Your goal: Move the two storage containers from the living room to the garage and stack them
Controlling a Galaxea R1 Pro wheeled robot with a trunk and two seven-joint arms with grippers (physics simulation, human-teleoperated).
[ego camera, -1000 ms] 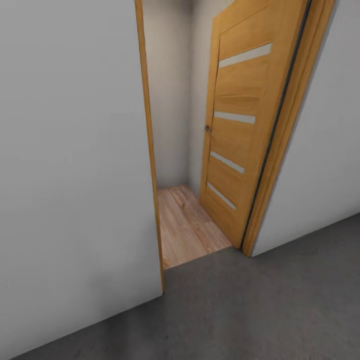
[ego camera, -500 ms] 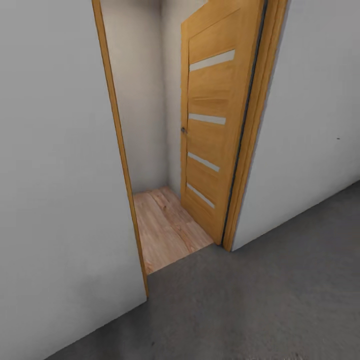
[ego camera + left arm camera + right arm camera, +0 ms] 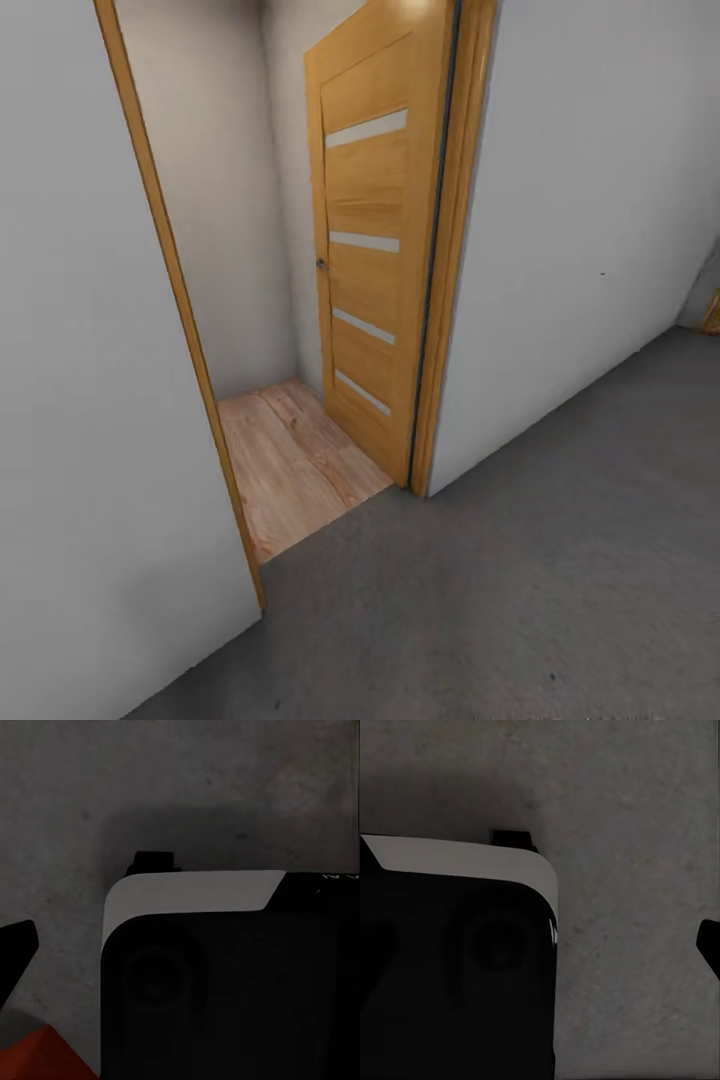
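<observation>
Head view has swung to the right since a second ago, so the open wooden door (image 3: 372, 250) and the plank floor (image 3: 290, 460) now sit more to its left; I judge you are turning inside the garage. You stand on the dark grey floor (image 3: 520, 600) beside white walls. An orange-red corner (image 3: 37, 1056), probably a container, shows in the left wrist view; whether either claw is open I cannot tell.

The head view is evenly, softly lit, with a bright patch near the top of the wooden door (image 3: 370, 240) and slightly soft rendering. Both wrist views are dim, and a diffuse shadow darkens the grey floor (image 3: 225, 787)
</observation>
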